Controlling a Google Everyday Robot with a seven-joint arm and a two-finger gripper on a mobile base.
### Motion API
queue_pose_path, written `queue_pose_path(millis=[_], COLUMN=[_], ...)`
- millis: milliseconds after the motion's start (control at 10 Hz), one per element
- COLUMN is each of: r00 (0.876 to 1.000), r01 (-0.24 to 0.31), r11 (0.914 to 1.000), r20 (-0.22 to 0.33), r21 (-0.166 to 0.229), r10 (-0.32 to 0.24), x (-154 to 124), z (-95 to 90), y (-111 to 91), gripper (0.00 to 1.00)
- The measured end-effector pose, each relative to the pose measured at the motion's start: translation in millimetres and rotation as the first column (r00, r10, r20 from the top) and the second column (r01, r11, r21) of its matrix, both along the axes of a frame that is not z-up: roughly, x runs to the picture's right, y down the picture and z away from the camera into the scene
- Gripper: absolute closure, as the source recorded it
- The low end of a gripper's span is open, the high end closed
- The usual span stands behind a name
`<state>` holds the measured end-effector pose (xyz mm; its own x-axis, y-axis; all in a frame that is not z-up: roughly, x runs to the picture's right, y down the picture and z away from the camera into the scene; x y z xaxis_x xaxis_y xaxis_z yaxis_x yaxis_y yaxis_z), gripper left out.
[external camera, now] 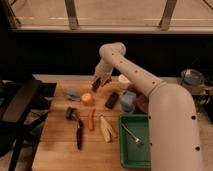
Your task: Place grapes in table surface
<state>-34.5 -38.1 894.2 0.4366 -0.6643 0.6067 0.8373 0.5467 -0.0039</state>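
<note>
A green tray [131, 150] sits at the lower right of the tabletop [55, 145], and in it lies one metal utensil [132, 135], a fork or a spoon (its head is too blurred to say which). Above the tray, right of centre, a bluish cup [127, 101] stands just beside a dark red bowl [142, 104]; what either holds cannot be made out, and the arm [145, 82] crosses in front of the bowl and hides much of it. A white cup [123, 81] stands behind them, its inside unseen. At the right edge of the frame a grey bowl [192, 78] rests on a counter. The gripper [99, 82] hangs above the far edge of the tabletop, upper centre of the frame, pointing down, and a dark reddish lump at its tip looks like the grapes [96, 85]; whether the fingers are closed on them or how far they stand apart cannot be told, nor whether the grapes touch the wood. Below the gripper lie an orange [87, 99] and a black block [112, 100], with a grey-blue object [72, 93] to the left, a knife [79, 132], a carrot [91, 119] and a banana [105, 129] nearer the middle.
</note>
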Motion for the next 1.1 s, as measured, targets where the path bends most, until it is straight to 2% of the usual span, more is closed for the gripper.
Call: queue_pose_path(millis=[200, 300, 800, 900, 1100], r00=[1.0, 1.0, 0.999, 0.998, 0.998], r01=[0.001, -0.001, -0.03, -0.038, -0.057], r11=[0.9997, 0.9994, 0.996, 0.995, 0.9922], r20=[0.014, 0.023, 0.041, 0.037, 0.033], r21=[-0.023, -0.036, -0.085, -0.092, -0.111], r10=[0.0, 0.002, 0.033, 0.042, 0.061], x=[-7, -8, -8, -4, -2], z=[13.6, 19.1, 41.6, 45.1, 49.9], y=[7, 12, 30, 32, 37], gripper=[0.99, 0.95, 0.43, 0.38, 0.36])
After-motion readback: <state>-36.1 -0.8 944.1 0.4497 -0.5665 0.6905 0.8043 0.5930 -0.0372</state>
